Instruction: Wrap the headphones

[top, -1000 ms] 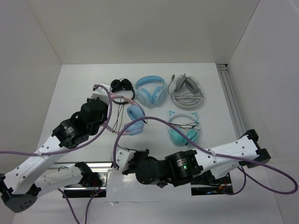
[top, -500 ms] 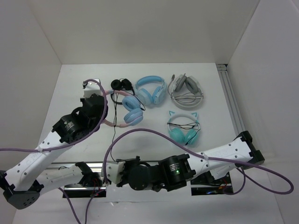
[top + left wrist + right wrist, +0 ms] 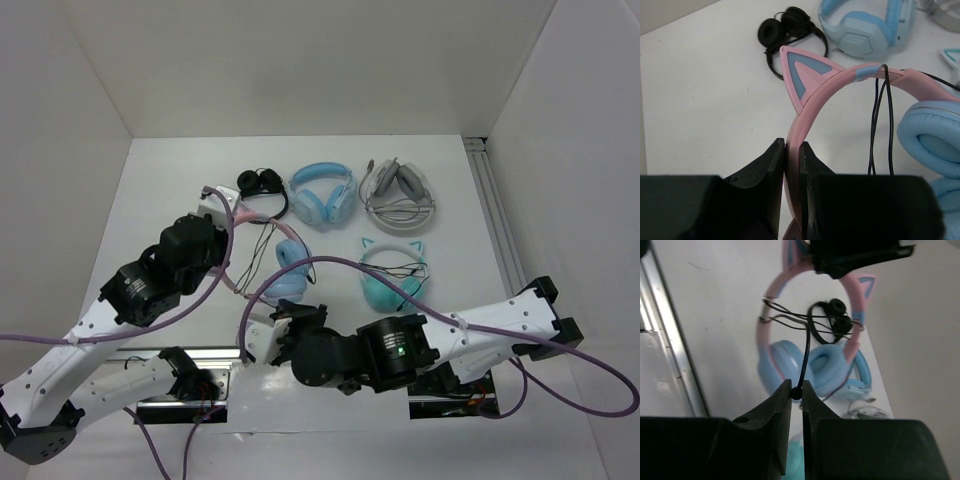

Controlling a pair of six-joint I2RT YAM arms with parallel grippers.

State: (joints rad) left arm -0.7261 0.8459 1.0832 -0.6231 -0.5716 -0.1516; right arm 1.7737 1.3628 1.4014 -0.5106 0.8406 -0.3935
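only close-up: cable (image 3: 805,352) in right tool (image 3: 796,388)

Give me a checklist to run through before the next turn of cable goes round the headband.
1. Left gripper shut on the pink headband of the headphones: ok.
2. Right gripper pinching the black cable: ok.
3. Cable strands lying across the headband: ok.
4. Cable run up to the headband free of snags: cannot tell.
5. Small black pair and light blue pair lying apart from the held pair: ok.
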